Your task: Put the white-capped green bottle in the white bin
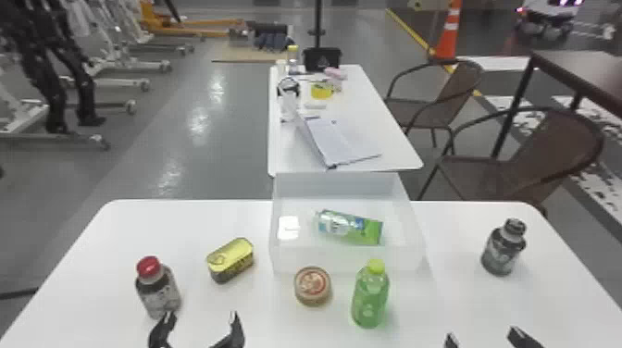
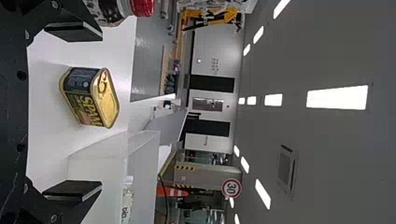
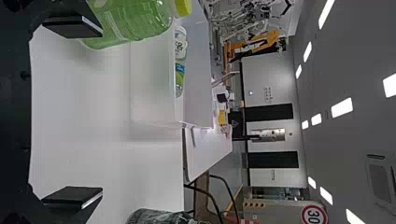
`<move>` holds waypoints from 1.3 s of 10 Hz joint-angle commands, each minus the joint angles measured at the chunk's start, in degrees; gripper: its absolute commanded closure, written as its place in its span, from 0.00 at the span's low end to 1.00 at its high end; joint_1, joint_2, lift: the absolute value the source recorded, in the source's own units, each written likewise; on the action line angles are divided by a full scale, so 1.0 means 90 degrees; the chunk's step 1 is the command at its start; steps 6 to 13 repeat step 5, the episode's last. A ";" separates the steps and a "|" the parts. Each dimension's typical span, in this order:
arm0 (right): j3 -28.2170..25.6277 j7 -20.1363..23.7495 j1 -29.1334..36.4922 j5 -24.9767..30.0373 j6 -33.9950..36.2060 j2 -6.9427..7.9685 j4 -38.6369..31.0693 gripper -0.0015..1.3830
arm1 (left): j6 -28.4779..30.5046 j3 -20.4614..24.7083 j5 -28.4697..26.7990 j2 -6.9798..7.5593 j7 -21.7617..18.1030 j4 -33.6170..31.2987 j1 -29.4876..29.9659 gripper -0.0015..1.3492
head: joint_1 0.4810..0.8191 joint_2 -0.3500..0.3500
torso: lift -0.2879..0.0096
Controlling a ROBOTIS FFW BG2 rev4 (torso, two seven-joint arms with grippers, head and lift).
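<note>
Pincers, both mine, both stretched open with nothing in hold. Left pincer (image 1: 201, 317) sits at 8 o'clock from the bin, near side of the table (image 1: 111, 259); right pincer (image 1: 482, 335) between 4 and 5 o'clock. Finger gap is wide on each, seen in both wrist views.

Task's bottle: the green bottle (image 1: 349, 226) lies on its side inside the white bin (image 1: 342, 261), its pale-capped end toward 9 o'clock — well within the walls. Far rim of the bin overlaps the table's far edge in the head view.

Outside the bin, clock taken from its centre:
- 5 to 6 o'clock: yellow-capped green bottle (image 1: 370, 298), upright, near the bin's near wall.
- 7 o'clock: round tin (image 1: 313, 285), just beside that wall.
- Between 8 and 9: yellow-topped tin (image 1: 230, 259), then farther out the red-capped bottle (image 1: 157, 287), upright, near my left fingers.
- Between 3 and 4: dark bottle (image 1: 503, 247), upright, toward the table's right edge.

Room for moving: a broad stretch of white table runs between bin and dark bottle, on my right side; between the round tin and the yellow-topped tin the gap is narrower — tightest by the yellow-capped bottle.
</note>
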 commanded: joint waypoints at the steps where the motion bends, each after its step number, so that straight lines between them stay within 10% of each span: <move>1: 0.0003 0.0000 -0.0010 0.0016 0.0000 0.0010 -0.0007 0.08 | 0.0000 0.0010 -0.0011 -0.0017 0.0000 0.0000 -0.0010 0.13 | 0.20 0.50 | 0.63; 13: 0.0003 0.0000 -0.0039 0.0065 0.0000 0.0010 -0.0007 0.08 | 0.0019 0.0029 -0.0040 -0.0017 0.0000 -0.0010 0.0000 0.13 | 0.20 0.50 | 0.63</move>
